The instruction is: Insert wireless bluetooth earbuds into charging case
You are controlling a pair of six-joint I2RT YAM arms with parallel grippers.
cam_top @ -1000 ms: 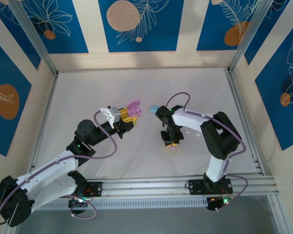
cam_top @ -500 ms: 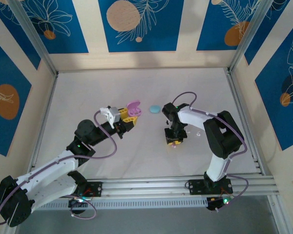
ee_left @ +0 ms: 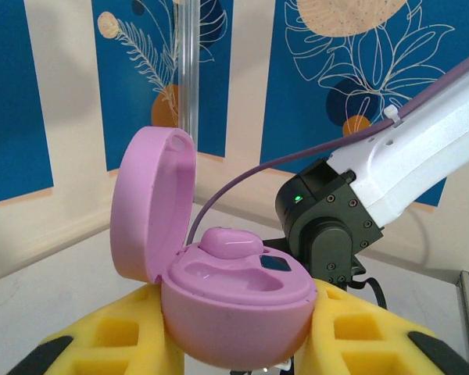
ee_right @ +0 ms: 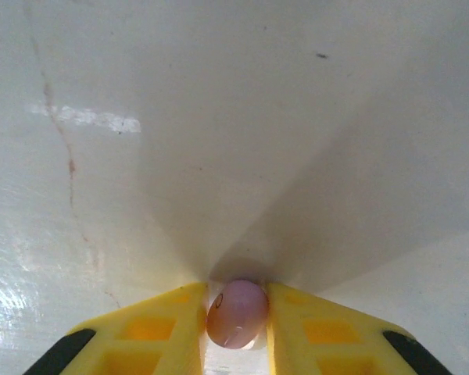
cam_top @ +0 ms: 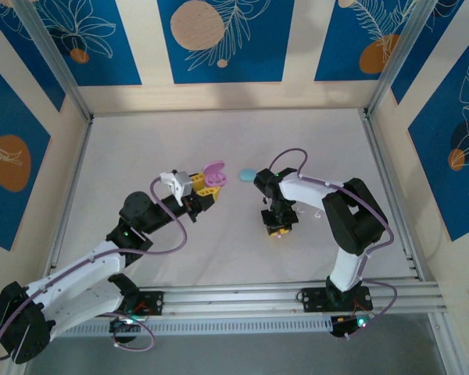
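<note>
Nearest of all in the top view, a metal rail (cam_top: pixel 242 295) is seen crossing the near edge at 6 o'clock, with the left arm (cam_top: pixel 102 266) bolted at 7 o'clock and the right arm (cam_top: pixel 352 226) at 5 o'clock. Moving up, the right jaws are pointed straight down at the white surface (cam_top: pixel 219 250), at about 4 o'clock of its middle, and they are clenched on a loose pink earbud (ee_right: pixel 236 312). In the right wrist view the bud is pinched between the two yellow fingers (ee_right: pixel 156 324) and touched on both sides; whether it rests on the surface or is held just clear of it cannot be told. A little farther, at 9 o'clock of the middle, the left jaws are angled upward and clenched on the base of a pink case (ee_left: pixel 234 301), which is carried above the surface, near the right jaws but apart from them. From the left wrist the case is seen wedged between the yellow pads. Its lid (ee_left: pixel 148 203) is swung open and stands upright at the 9 o'clock side of the base. A seated pink earbud (ee_left: pixel 230 241) is nested in the tray, a small dark square is shown at its 4 o'clock, and a shallow hollow is visible in front of it. Farther on, a pale blue case (cam_top: pixel 246 173) is found on the surface at 3 o'clock of the pink lid, partly covered by the right arm. Farthest back, the wall panels (cam_top: pixel 219 39) are patterned in blue and cream.
</note>
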